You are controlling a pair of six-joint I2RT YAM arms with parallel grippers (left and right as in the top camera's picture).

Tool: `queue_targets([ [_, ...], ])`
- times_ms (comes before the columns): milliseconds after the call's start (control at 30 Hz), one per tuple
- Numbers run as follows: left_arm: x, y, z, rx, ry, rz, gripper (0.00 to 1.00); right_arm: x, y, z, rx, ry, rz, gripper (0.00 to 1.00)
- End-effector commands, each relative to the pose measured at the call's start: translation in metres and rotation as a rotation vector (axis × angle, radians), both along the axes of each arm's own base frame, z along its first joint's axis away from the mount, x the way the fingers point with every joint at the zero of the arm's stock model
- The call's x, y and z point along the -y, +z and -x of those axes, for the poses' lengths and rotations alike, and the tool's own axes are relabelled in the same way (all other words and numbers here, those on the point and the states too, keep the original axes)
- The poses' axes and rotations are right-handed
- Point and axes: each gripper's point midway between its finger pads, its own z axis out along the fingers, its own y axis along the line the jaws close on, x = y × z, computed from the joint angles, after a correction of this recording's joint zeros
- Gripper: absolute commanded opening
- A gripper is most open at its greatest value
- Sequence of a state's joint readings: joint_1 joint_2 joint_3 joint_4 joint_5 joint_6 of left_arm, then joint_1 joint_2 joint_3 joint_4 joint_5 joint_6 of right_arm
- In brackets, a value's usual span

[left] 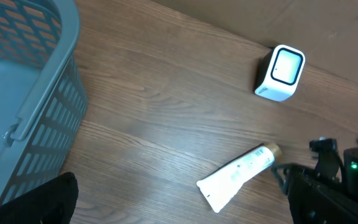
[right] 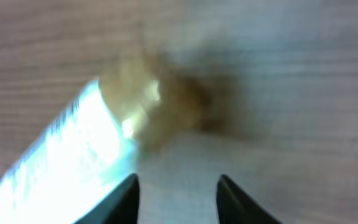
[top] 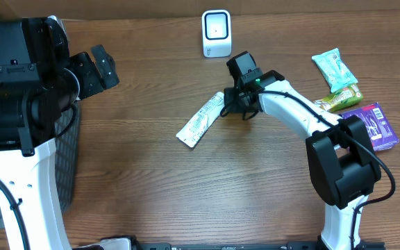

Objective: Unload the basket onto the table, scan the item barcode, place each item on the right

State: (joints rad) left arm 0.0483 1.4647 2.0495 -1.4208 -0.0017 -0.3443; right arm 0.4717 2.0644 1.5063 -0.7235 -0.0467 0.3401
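Right jaws beside white, gold-capped tube

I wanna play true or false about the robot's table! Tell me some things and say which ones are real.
1. The white tube lies flat on the table. True.
2. The scanner sits inside the basket. False: it stands on the table at the far side, and the basket is off to the left.
3. The right gripper is close to one end of the tube. True.
4. The left gripper is holding the tube. False: it is open, holds nothing and is far from the tube.
5. A purple packet lies on the right side of the table. True.
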Motion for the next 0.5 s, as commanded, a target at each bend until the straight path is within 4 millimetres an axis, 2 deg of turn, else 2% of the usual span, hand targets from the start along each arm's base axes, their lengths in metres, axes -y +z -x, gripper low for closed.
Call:
queue_targets([
  [0,-0.003,0.004,-0.001,0.012,0.004,-0.012,1.00,-0.019,0.043,0.013,-0.067,-0.050,-0.156,0.45],
  [67,-0.003,0.004,-0.001,0.012,0.004,-0.012,1.00,-0.024,0.049,0.026,-0.126,-0.068,-0.199,0.52],
  [100,-0.003,0.004,-0.001,0.012,0.004,-0.012,1.00,-0.033,0.052,0.037,-0.167,-0.048,-0.241,0.69],
  [133,-0.003,0.004,-0.001,0.012,0.004,-0.012,1.00,-0.041,0.053,0.043,-0.186,-0.028,-0.262,0.80],
  [233,-0.003,0.004,-0.001,0.012,0.004,-0.012,1.00,-0.054,0.046,0.054,-0.208,-0.011,-0.263,0.90],
  [367,-0.003,0.004,-0.001,0.012,0.004,-0.012,1.00,-0.065,0.026,0.059,-0.237,-0.134,-0.262,0.92],
  [467,-0.003,0.004,-0.001,0.012,0.004,-0.012,1.00,-0.073,0.005,0.065,-0.251,-0.237,-0.257,0.87],
])
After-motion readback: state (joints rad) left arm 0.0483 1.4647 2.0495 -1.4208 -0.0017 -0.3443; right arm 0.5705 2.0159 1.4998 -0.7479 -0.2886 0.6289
